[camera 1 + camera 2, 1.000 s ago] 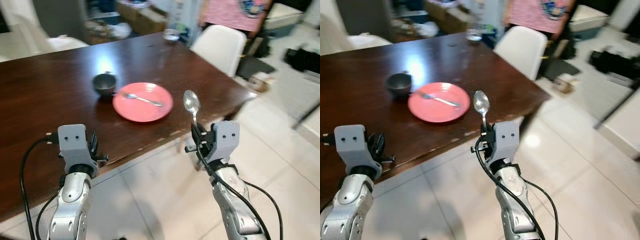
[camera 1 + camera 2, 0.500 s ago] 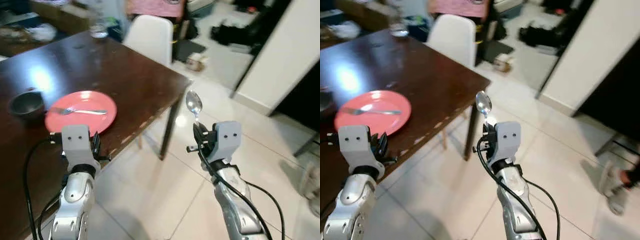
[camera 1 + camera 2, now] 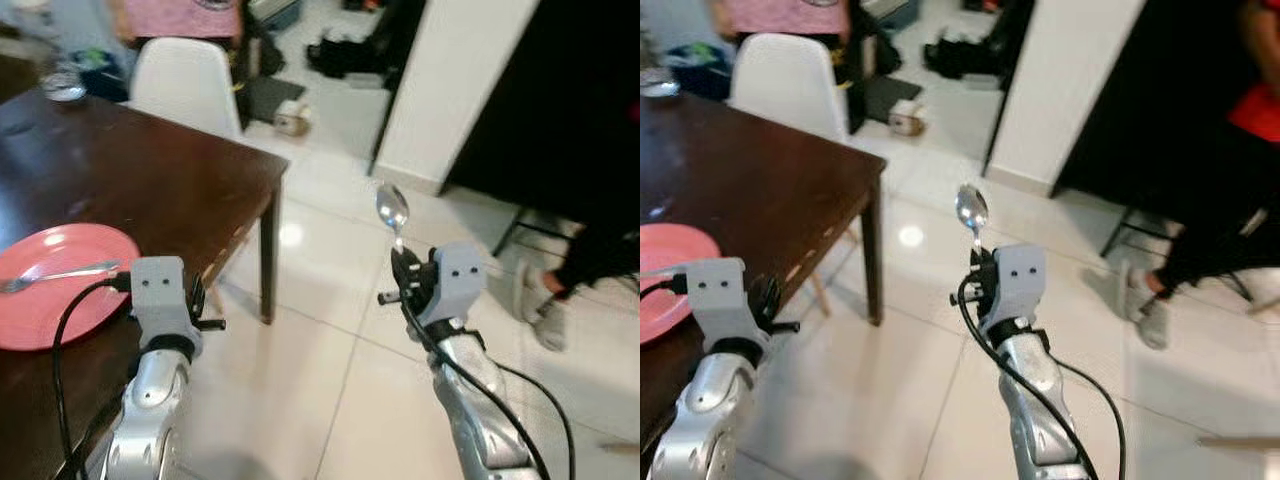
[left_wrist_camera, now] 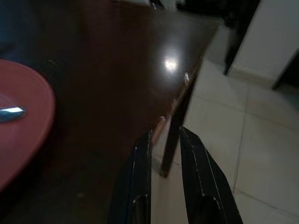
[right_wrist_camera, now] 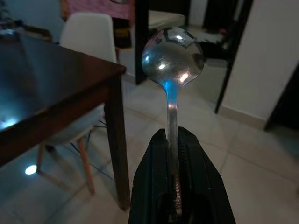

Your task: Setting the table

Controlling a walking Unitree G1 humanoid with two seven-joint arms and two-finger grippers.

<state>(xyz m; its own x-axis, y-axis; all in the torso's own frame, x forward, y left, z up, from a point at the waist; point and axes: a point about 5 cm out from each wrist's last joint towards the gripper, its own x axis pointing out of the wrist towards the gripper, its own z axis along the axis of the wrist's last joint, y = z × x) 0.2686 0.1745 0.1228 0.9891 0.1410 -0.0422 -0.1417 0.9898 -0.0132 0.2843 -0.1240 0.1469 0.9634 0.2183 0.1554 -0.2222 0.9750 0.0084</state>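
From the left eye view, my right hand (image 3: 402, 268) is raised over the tiled floor (image 3: 330, 370), well apart from the surface (image 3: 150, 180). It is closed on the handle of a spoon (image 3: 391, 210), which is held about level with its bowl pointing forward. My left hand (image 3: 200, 305) hangs near the edge of the surface, just beside the red plate (image 3: 45, 300), where a fork (image 3: 55, 277) lies. A white chair (image 3: 185, 85) stands at the far side.

In the left wrist view, the fingers (image 4: 140, 186) are a little apart and hold nothing; the plate and the corner of the surface are below them.

In the right wrist view, the fingers (image 5: 149, 186) pinch the spoon handle tightly, and the bowl of the spoon is ahead of them.

I judge that I am at the carrying step: the spoon is not yet placed. The next move calls for turning further right, away from the surface, with it still held.
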